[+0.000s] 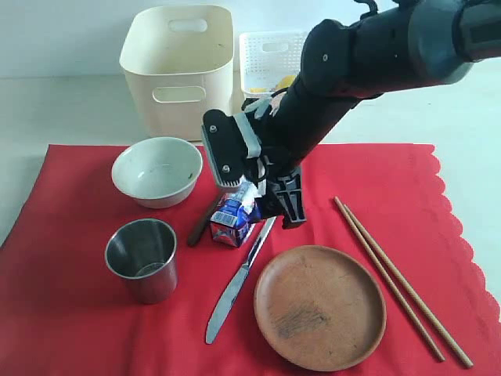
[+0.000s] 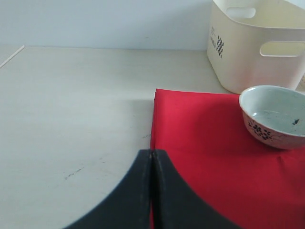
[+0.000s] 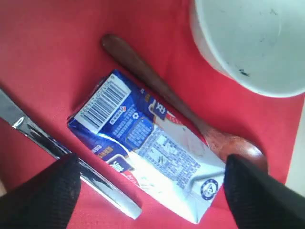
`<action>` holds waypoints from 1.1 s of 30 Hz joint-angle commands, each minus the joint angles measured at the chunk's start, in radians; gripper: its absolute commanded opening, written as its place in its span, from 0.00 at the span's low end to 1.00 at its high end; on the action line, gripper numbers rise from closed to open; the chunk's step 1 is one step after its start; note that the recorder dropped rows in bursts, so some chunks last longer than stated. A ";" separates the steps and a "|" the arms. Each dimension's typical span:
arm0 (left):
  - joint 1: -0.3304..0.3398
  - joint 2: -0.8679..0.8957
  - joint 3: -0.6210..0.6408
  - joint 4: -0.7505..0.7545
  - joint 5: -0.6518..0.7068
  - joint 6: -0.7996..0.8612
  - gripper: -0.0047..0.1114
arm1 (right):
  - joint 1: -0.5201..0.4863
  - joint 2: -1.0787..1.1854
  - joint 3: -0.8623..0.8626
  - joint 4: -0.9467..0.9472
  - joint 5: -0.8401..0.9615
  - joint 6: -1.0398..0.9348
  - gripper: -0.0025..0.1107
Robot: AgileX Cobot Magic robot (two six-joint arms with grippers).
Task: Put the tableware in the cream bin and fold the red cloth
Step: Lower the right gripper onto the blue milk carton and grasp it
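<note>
Red scalloped cloth (image 1: 78, 313) below. Hangs right claw (image 3: 152, 191) spread open astride small blue-white milk carton (image 3: 143, 143), brown wooden spoon (image 3: 162, 98) against it, metal table knife (image 3: 95, 181) just beside. Holds left claw (image 2: 151, 191) pinched shut, empty. Risks dragging spoon or knife on closing; tall cream bin (image 1: 180, 63) behind cloth.

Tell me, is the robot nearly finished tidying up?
Not nearly. Nothing looks done: the bowl, steel cup, spoon, knife, plate and chopsticks all lie on the spread red cloth, and the cream bin looks empty. The open right tool straddles the milk carton. Everything is left.
</note>
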 commanded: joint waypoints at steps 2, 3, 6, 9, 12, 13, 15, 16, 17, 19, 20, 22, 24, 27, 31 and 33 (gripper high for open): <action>0.002 -0.007 0.003 0.002 -0.013 0.001 0.04 | 0.002 0.028 -0.001 0.005 -0.034 -0.068 0.72; 0.002 -0.007 0.003 0.002 -0.013 0.001 0.04 | 0.002 0.033 -0.001 0.017 -0.036 -0.082 0.72; 0.002 -0.007 0.003 0.002 -0.013 0.001 0.04 | 0.002 0.040 -0.001 0.061 -0.039 -0.140 0.71; 0.002 -0.007 0.003 0.002 -0.013 0.001 0.04 | 0.002 0.053 -0.002 0.079 -0.054 -0.151 0.71; 0.002 -0.007 0.003 0.002 -0.013 0.001 0.04 | 0.002 0.070 -0.002 0.079 -0.056 -0.158 0.71; 0.002 -0.007 0.003 0.002 -0.013 0.001 0.04 | 0.002 0.075 -0.002 0.079 -0.056 -0.158 0.71; 0.002 -0.007 0.003 0.002 -0.013 0.001 0.04 | 0.002 0.077 -0.002 0.079 -0.069 -0.158 0.71; 0.002 -0.007 0.003 0.002 -0.013 0.001 0.04 | 0.002 0.079 -0.002 0.079 -0.078 -0.158 0.71; 0.002 -0.007 0.003 0.002 -0.013 0.001 0.04 | 0.002 0.079 -0.002 0.079 -0.085 -0.158 0.71; 0.002 -0.007 0.003 0.002 -0.013 0.001 0.04 | 0.002 0.079 -0.002 0.079 -0.095 -0.158 0.71; 0.002 -0.007 0.003 0.002 -0.013 0.001 0.04 | 0.002 0.081 -0.002 0.079 -0.096 -0.158 0.71; 0.002 -0.007 0.003 0.002 -0.013 0.001 0.04 | 0.002 0.090 -0.002 0.079 -0.100 -0.158 0.71; 0.002 -0.007 0.003 0.002 -0.013 0.001 0.04 | 0.002 0.104 -0.002 0.079 -0.103 -0.158 0.71; 0.002 -0.007 0.003 0.002 -0.013 0.001 0.04 | 0.002 0.123 -0.002 0.076 -0.113 -0.158 0.71; 0.002 -0.007 0.003 0.002 -0.013 0.001 0.04 | 0.002 0.139 -0.002 0.076 -0.130 -0.160 0.67; 0.002 -0.007 0.003 0.002 -0.013 0.001 0.04 | 0.002 0.141 -0.002 0.076 -0.130 -0.186 0.58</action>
